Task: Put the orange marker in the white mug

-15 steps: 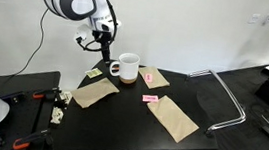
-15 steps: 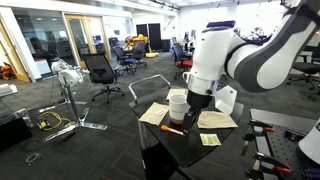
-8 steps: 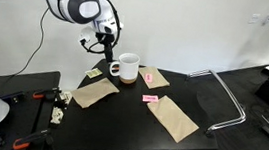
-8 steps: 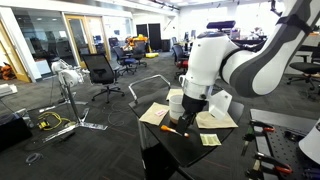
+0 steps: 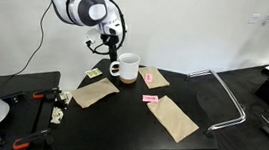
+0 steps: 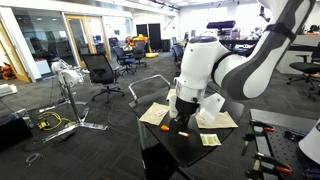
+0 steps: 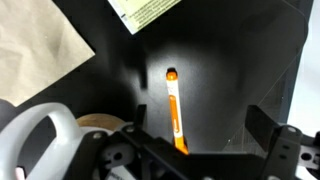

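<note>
Directly beneath me the orange marker [image 7: 174,105] lies flat on the black table [image 7: 235,65]. Its long axis runs away from me, square across the line my jaws close along. My gripper [image 7: 200,135] hangs over its near end, jaws apart and empty, with the marker nearer one finger. The white mug [image 7: 45,140] stands close beside that finger, so I judge that side tight. Bare table lies open on the other side.

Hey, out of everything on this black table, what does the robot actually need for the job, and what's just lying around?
Needed:
orange marker
white mug
hand, open above the marker

Lying about:
brown paper sheets
pink sticky notes
printed paper slip
</note>
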`<state>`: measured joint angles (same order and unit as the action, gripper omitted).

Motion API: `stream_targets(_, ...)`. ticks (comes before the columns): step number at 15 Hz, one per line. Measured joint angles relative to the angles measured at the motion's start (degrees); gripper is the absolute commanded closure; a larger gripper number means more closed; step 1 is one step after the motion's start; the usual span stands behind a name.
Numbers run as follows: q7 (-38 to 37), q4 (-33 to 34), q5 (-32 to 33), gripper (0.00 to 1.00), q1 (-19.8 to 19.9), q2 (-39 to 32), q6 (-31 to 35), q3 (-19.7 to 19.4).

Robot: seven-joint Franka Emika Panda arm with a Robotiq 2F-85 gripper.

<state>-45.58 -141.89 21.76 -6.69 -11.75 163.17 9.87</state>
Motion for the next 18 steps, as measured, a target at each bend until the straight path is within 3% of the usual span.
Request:
stream_targets(5, 0.0, 2.0, 0.1, 0.02, 0.0, -2.8, 0.0, -0.3)
stream_targets(6, 0.0, 2.4, 0.1, 0.27, 0.0, -3.3, 0.0, -0.4)
stream_targets(8, 0.0, 3.0, 0.1, 0.32, 0.0, -4.1, 0.0, -0.5)
stream_targets(15, 0.0, 4.2, 0.1, 0.86, 0.0, -4.9, 0.0, -0.9)
stream_targets(17, 0.0, 4.3, 0.1, 0.99, 0.0, -4.8, -0.1, -1.1)
stream_targets(18, 0.0, 4.3, 0.1, 1.00, 0.0, -4.8, -0.1, -1.1)
